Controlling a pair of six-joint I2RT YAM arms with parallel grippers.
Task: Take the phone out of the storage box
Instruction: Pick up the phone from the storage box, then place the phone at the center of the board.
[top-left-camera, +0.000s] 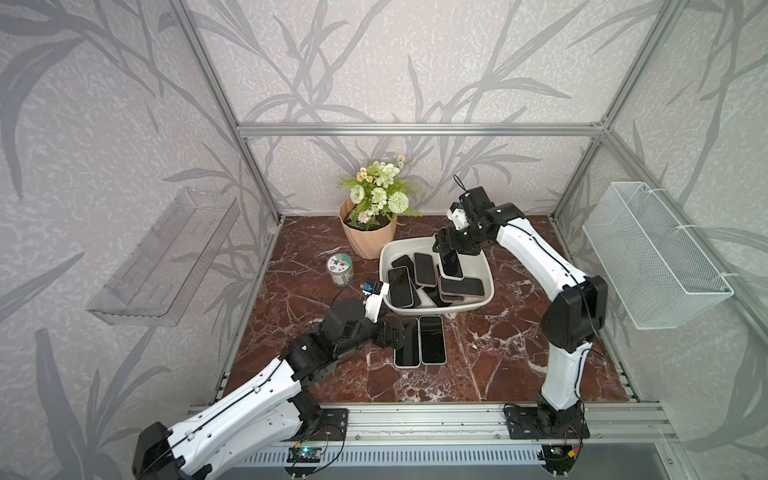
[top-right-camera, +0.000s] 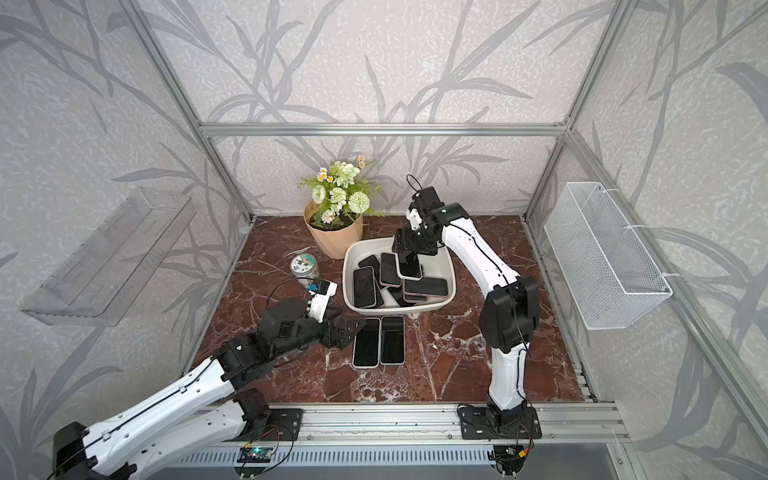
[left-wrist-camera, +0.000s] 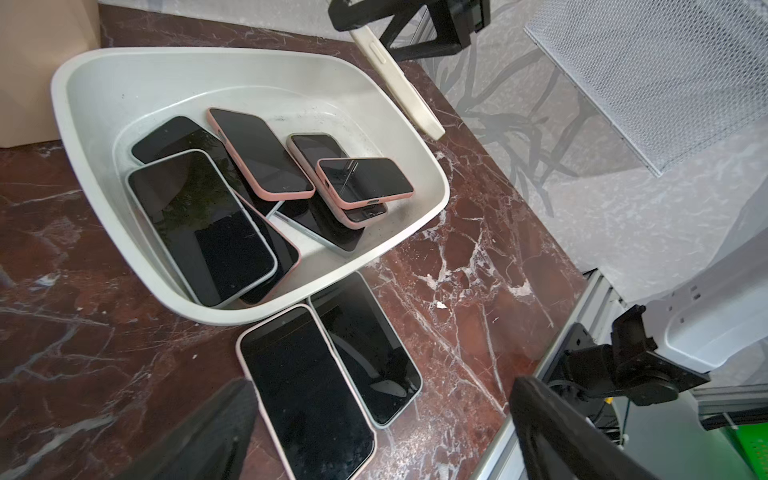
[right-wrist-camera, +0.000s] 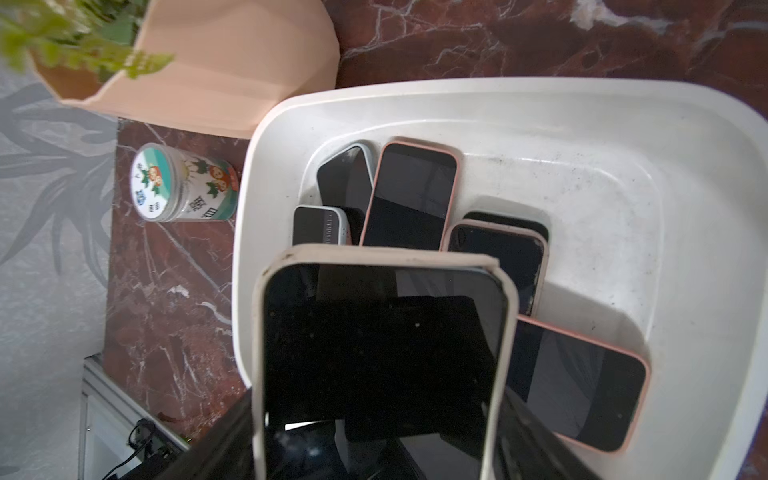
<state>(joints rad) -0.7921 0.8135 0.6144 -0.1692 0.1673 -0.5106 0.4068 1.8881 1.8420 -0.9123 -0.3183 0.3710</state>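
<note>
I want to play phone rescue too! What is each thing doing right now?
right gripper: shut on cream phone
cream phone: lifted, tilted, over the storage box
left gripper: open, by the table phones
storage box: several phones piled inside
table phones: flat, side by side, screens up
jar: upright, lid on

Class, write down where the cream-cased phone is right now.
In both top views the cream-cased phone hangs tilted in the right gripper, above the storage box at its far side, over the phones piled inside.

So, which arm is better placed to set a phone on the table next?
Right: right fingers grip a cream-cased phone above the storage box; left fingers stand open, empty.
</note>
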